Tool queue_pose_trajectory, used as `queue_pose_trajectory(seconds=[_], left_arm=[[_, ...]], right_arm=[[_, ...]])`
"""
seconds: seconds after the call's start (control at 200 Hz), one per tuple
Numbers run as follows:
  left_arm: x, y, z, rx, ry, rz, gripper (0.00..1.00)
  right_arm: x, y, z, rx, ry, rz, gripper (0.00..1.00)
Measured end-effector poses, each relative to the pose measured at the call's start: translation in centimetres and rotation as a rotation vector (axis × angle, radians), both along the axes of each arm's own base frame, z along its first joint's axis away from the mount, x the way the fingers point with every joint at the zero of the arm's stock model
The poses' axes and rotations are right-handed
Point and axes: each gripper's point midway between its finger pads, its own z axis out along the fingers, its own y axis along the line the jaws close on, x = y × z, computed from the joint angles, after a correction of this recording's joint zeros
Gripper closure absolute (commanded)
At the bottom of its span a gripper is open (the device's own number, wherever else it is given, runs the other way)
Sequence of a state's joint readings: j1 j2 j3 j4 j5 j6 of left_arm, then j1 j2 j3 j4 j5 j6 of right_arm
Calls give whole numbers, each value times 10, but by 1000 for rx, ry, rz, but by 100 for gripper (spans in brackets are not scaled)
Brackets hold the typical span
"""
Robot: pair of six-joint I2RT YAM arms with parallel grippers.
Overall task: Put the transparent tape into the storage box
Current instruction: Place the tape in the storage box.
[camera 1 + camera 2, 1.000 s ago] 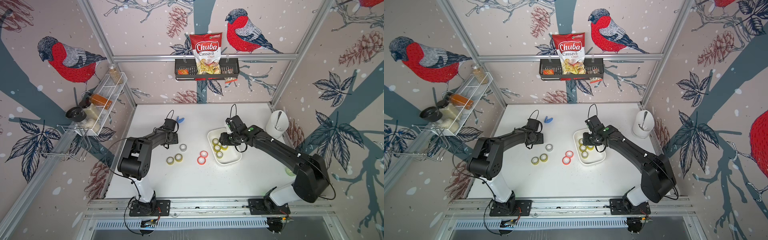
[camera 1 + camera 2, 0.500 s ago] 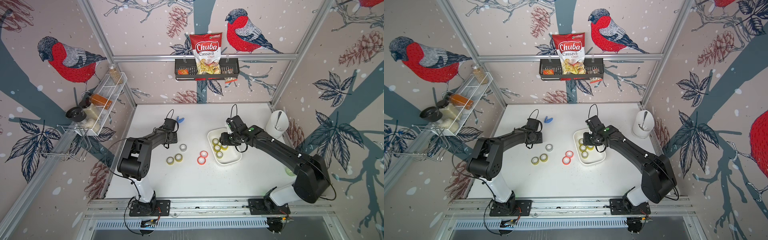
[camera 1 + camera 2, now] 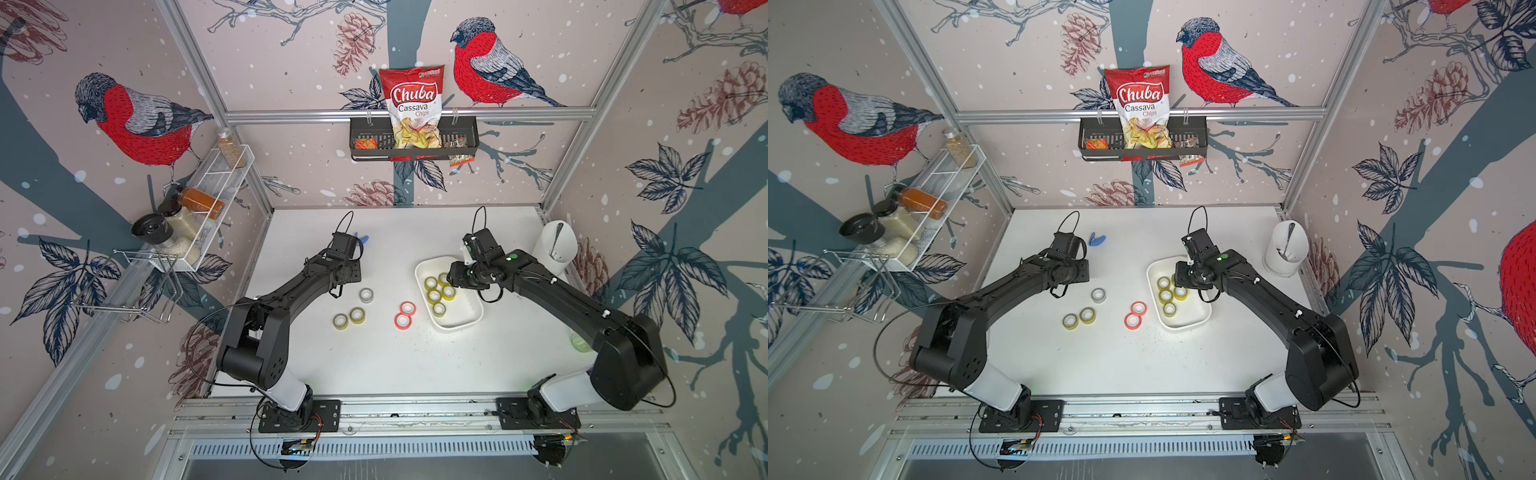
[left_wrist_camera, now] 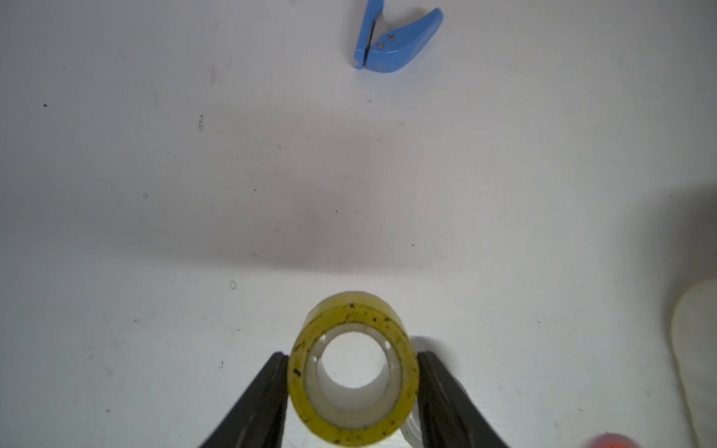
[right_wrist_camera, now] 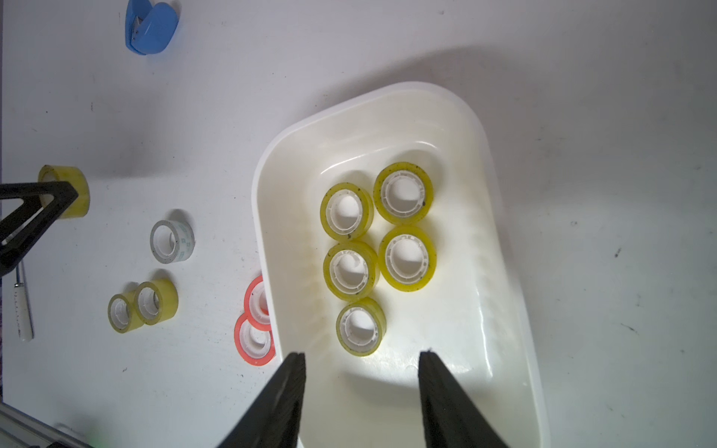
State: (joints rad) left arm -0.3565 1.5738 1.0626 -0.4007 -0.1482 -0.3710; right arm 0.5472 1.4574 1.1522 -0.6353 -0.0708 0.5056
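My left gripper (image 4: 353, 355) is shut on a yellowish transparent tape (image 4: 351, 306) roll, one black finger on each side of it, at the table's mid left. The right wrist view shows the same roll (image 5: 77, 194) low over the table, clear of it. The storage box (image 3: 457, 326) (image 5: 260, 194), a shallow white tub, sits right of centre. It holds several yellowish rolls (image 5: 403, 166). My right gripper (image 5: 361, 353) hovers open over the box's near end with nothing between its fingers.
Between the arms lie two yellowish rolls (image 3: 351, 314), a grey roll (image 3: 366, 289) and two red rolls (image 3: 407, 302). A blue cutter (image 3: 1097, 240) lies behind the left gripper. A tall white cup (image 3: 555, 249) stands at the far right edge.
The left jaws have closed onto the tape roll. The left arm has risen with the roll; the right arm stays about where it was.
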Motion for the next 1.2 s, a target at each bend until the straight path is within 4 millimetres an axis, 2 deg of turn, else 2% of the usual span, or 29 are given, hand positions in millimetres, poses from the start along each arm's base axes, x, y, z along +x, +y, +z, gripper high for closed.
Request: queue_pose_trajectory(seconds=[0.295, 0.515, 0.635, 0.88, 1.201], left_arm=[[-26, -58, 45, -156, -39, -115, 45], [-54, -132, 62, -255, -21, -281, 45], [-64, -167, 59, -263, 1, -350, 45], [-73, -223, 49, -263, 27, -444, 46], [-82, -284, 27, -267, 60, -548, 46]], right_arm=[[9, -49, -7, 31, 33, -146, 47], [12, -81, -6, 61, 31, -235, 47], [14, -88, -5, 74, 28, -256, 47], [12, -97, -9, 90, 32, -279, 47], [8, -108, -15, 100, 46, -308, 48]])
